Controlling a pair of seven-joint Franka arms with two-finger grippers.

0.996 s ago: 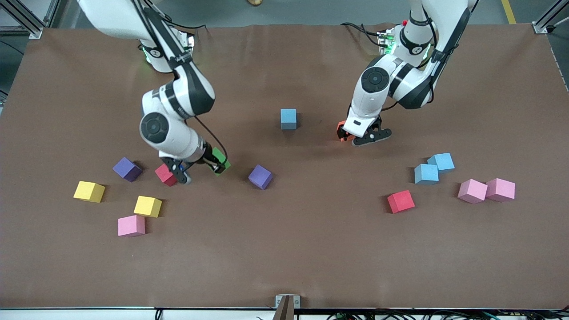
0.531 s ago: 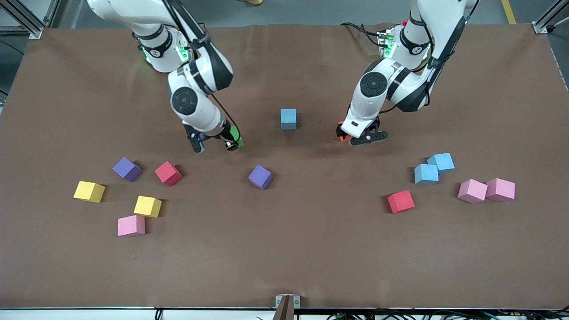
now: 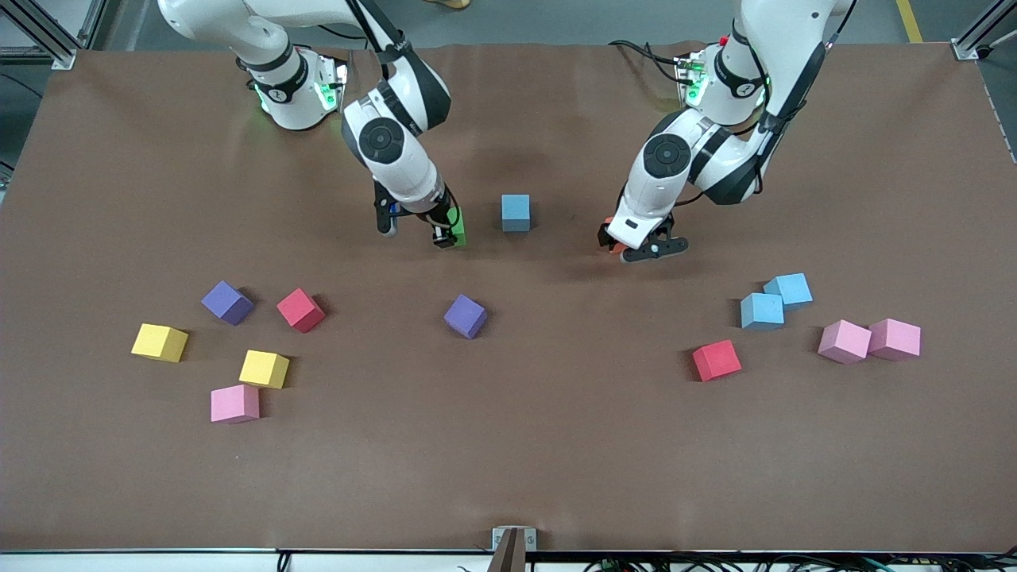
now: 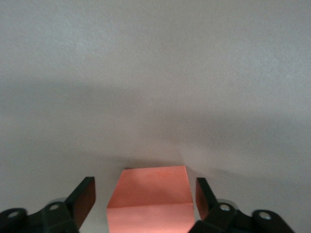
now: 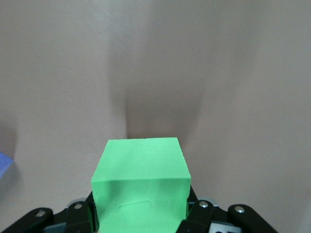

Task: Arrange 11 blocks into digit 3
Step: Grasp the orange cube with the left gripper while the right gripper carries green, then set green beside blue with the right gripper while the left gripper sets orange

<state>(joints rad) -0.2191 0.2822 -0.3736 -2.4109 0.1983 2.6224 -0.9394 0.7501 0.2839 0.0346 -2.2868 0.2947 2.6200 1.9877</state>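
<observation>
**A:** How far along is it?

**B:** Barely started, I'd say. No digit 3 yet, and no two cubes are joined into a row. Toward the right arm's end of the desk (image 3: 508,445) there is a loose cluster: yellow pair (image 3: 160,342), pink block (image 3: 234,403), purple block (image 3: 227,302), red block (image 3: 300,309).

**A:** And the arms?

**B:** The right end effector (image 3: 445,230) is clamped on the green block (image 3: 458,226), carrying it over the desk just beside the lone blue block (image 3: 516,212) at mid-desk. The left end effector (image 3: 628,248) is low, fingers apart, straddling the orange block (image 4: 150,199) with a gap on each side.

**A:** The rest?

**B:** Scattered at the left arm's end: blue pair (image 3: 762,311) touching, pink pair (image 3: 844,342) touching. Matte, foam-like cubes of equal size. Nearly all the placing is left.
</observation>
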